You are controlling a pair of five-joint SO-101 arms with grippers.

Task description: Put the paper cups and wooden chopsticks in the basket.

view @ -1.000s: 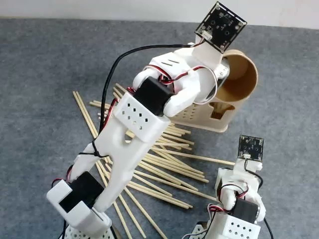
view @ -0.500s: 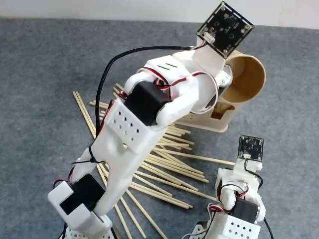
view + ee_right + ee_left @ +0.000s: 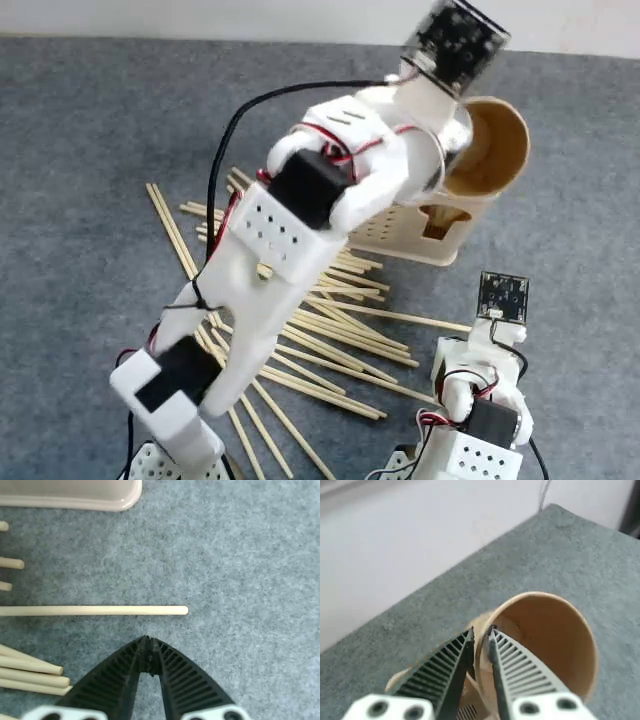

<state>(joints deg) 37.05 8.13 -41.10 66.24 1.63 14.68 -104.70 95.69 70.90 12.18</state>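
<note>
Left wrist view: my left jaws pinch the paper cup [image 3: 547, 645] rim between them; right wrist view: my right jaws, closed and empty, have a wooden chopstick [image 3: 95, 610] just ahead.

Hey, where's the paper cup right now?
In the high view the cup is at the far right, tipped on its side over the basket, with its rim pinched by the left end effector.
</note>
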